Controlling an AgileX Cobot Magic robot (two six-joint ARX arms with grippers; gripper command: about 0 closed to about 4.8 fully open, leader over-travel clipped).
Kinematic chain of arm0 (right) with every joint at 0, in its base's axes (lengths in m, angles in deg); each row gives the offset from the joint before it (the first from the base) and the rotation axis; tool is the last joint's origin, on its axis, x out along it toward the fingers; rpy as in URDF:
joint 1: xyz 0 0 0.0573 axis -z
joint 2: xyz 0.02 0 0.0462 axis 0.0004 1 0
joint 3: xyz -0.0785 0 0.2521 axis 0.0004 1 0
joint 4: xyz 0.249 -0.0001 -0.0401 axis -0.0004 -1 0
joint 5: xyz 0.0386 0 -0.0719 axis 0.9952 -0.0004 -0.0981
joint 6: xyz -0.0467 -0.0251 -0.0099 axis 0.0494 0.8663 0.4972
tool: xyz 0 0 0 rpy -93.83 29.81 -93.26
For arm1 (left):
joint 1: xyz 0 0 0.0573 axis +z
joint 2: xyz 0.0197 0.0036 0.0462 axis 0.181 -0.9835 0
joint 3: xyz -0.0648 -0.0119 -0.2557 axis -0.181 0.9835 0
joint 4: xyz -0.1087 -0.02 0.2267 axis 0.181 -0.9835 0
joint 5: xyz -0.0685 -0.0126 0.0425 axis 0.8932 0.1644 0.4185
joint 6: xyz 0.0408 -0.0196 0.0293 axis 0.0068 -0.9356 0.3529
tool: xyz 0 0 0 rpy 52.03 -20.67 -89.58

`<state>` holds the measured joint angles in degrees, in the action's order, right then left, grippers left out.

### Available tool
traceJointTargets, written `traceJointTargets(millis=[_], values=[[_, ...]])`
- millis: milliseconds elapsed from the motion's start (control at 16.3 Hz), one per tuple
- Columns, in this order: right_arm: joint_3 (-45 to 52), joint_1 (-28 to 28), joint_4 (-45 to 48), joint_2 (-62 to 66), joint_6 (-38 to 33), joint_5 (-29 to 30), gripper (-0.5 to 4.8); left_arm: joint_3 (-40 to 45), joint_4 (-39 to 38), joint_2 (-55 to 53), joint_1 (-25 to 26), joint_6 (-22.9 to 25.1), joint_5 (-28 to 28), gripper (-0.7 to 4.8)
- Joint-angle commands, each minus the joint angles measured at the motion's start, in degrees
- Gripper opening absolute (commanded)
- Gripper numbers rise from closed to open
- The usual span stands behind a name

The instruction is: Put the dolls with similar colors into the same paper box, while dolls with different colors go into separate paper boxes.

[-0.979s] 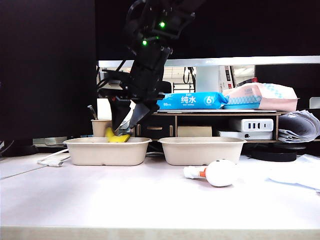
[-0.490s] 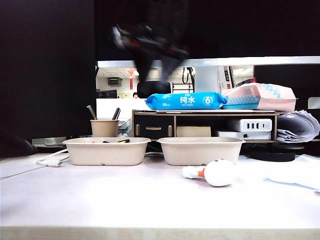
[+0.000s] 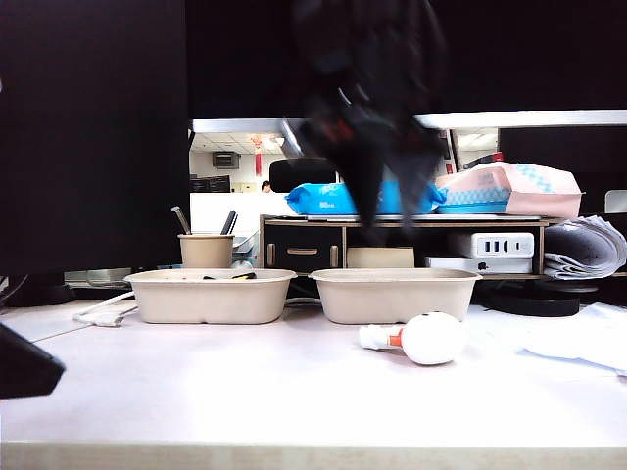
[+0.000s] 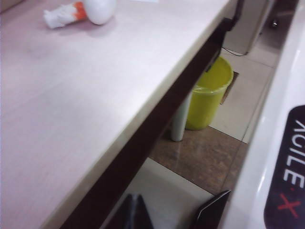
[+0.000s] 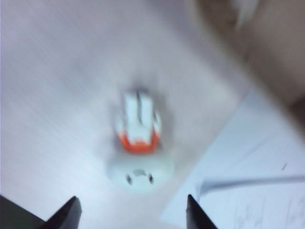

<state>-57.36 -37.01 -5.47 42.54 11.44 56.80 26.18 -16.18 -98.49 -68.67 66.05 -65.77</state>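
Note:
A round white doll (image 3: 428, 339) with an orange part lies on the table in front of the right paper box (image 3: 395, 295). It also shows as the white doll (image 5: 138, 157) and the white doll (image 4: 93, 9). The left paper box (image 3: 209, 297) stands beside the right one, with small dark bits (image 3: 235, 276) showing above its rim. My right gripper (image 3: 377, 201), blurred, hangs above the right box. In its wrist view the right gripper (image 5: 132, 210) is open and empty, over the white doll. My left gripper (image 4: 136, 212) is shut on nothing, off the table's front edge.
A beige pen cup (image 3: 205, 250) stands behind the left box. The shelf behind holds a blue wipes pack (image 3: 328, 199), a pink pack (image 3: 509, 188) and a white power strip (image 3: 490, 245). Paper sheets (image 3: 578, 348) lie at the right. A yellow bin (image 4: 207, 93) stands under the table.
My right gripper left the yellow thing in the left box and swung right over the right box. The left arm has come into the exterior view's lower left corner.

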Motion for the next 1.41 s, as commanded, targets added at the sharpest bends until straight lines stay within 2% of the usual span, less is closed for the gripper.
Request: traceJointTargets(millis=[61, 428, 857, 1224, 1408], values=[[8.4, 0.1, 6.3, -2.5, -0.2, -0.3, 2.89, 0.0, 0.7, 0.0, 0.2, 0.0, 0.2, -0.05], [17.8, 0.8, 18.9, -2.4, 0.9, -0.2, 2.89, 0.0, 0.7, 0.0, 4.8, 0.0, -0.1, -0.05], [18.7, 1.5, 19.5, -1.9, 0.9, 0.9, 2.88, 0.0, 0.7, 0.1, 5.5, 0.0, 0.0, -0.05], [21.2, 1.5, 18.9, -1.9, 1.6, 2.1, 2.88, 0.0, 0.8, 3.3, 11.5, 0.0, 0.0, -0.05], [22.7, 1.5, 19.9, -1.8, 1.8, 2.1, 2.78, 0.0, 0.7, 3.9, 12.4, 0.0, -0.1, -0.05]])
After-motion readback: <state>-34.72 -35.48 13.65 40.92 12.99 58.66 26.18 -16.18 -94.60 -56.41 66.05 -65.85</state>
